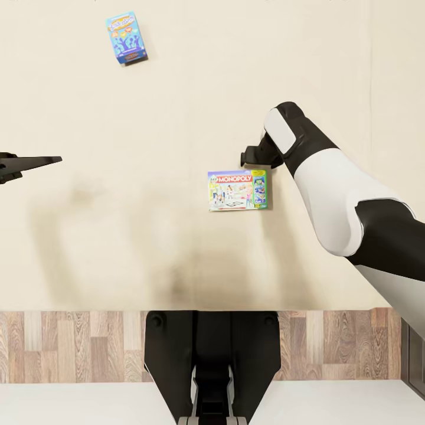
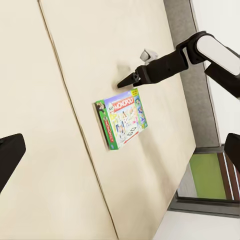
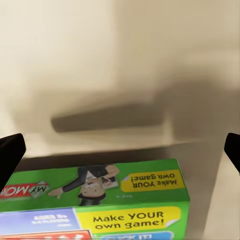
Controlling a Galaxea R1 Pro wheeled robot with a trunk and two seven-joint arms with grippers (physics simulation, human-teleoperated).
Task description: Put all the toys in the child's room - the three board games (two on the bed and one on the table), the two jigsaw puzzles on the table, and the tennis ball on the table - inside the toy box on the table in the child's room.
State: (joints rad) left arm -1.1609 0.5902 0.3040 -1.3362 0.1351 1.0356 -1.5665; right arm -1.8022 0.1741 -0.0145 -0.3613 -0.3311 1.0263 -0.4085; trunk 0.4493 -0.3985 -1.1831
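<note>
While spread wide, right end effector hovers beside Monopoly box on bed.

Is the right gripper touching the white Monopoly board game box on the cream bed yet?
Apart. The left wrist view shows the right gripper hanging above the Monopoly box, bare mattress visible between them.

Likely a home bedroom: a cream bed carrying board games, wood-plank floor at its near edge.

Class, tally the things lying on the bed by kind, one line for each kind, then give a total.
Monopoly box: 1
Blue game box: 1
Total on the bed: 2
</note>
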